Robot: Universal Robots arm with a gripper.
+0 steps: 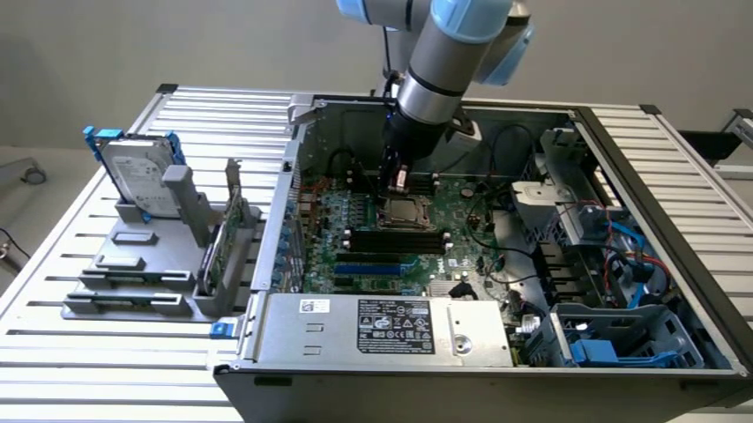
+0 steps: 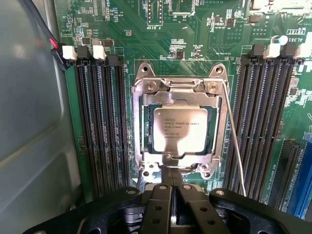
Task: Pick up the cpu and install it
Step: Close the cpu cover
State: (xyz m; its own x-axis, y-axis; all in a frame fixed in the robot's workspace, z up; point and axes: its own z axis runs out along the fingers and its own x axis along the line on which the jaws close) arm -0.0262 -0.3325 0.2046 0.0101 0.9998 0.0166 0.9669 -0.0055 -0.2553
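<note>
The cpu (image 2: 178,129), a small silver square with printed text, lies flat inside the metal-framed socket (image 2: 141,122) on the green motherboard. In the exterior view the cpu (image 1: 406,211) sits in the middle of the open computer case. My gripper (image 2: 173,176) hangs just above the socket's edge, its two black fingers pressed together with nothing between them. From the exterior view the gripper (image 1: 397,185) points straight down over the board, slightly behind the cpu.
Black memory slots (image 2: 100,126) flank the socket on both sides, and a thin wire lever (image 2: 234,146) runs along it. A grey rack with a hard drive (image 1: 136,176) stands at the exterior view's left. The case walls (image 1: 294,176) and cables (image 1: 623,256) crowd the board.
</note>
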